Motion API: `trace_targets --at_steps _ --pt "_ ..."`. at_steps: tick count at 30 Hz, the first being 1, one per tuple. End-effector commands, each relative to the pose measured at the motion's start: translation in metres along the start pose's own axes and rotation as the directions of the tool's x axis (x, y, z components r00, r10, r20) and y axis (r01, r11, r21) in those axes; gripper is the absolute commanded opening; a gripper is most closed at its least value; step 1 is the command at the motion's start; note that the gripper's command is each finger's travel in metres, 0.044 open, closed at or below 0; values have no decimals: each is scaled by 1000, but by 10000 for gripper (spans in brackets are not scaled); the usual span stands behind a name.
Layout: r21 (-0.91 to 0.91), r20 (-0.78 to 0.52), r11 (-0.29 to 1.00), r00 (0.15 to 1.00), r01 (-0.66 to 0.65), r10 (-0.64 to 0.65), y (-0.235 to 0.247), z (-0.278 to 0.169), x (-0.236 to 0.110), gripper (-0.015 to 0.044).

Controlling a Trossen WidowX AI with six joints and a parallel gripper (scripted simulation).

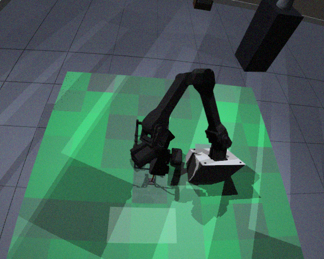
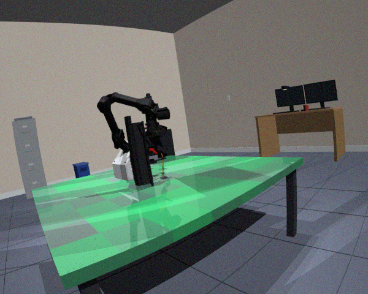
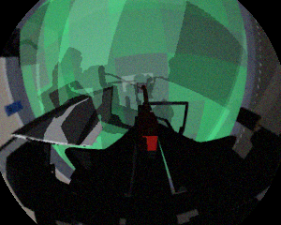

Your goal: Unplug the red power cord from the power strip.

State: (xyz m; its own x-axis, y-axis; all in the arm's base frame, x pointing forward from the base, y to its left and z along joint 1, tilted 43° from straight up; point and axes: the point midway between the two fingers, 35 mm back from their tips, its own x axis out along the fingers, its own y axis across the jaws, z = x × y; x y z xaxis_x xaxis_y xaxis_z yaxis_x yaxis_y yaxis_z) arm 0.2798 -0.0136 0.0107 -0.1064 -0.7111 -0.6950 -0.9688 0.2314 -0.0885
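Beside upright power strip [image 2: 139,152], gripper [image 2: 154,150] clamped on red plug [image 3: 151,142]; skewed pull risks toppling strip or slipping off.

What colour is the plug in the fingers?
Red. The plug shows best in the wrist view, gripped at the centre; the exterior view shows it too.

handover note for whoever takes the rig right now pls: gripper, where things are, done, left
Gripper: shut on the red plug, beside the upright black power strip on the green table.
Cord: hangs from the plug down to the table.
Done: plug grasped. Whether it is out of the strip cannot be told.
Left: pull it free if needed, open the gripper, back off plug, cord and strip.
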Motion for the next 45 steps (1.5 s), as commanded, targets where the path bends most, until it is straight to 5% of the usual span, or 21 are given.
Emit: trace_targets --at_steps 1,9,15,45 --pt "-2 66 1000 998 6 -6 -1 28 -8 0" --pt "-3 66 1000 998 6 -6 -1 41 -11 0" --pt "-6 65 1000 998 10 -9 0 36 -10 157" --pt "-4 60 1000 998 5 -5 0 13 -15 160"
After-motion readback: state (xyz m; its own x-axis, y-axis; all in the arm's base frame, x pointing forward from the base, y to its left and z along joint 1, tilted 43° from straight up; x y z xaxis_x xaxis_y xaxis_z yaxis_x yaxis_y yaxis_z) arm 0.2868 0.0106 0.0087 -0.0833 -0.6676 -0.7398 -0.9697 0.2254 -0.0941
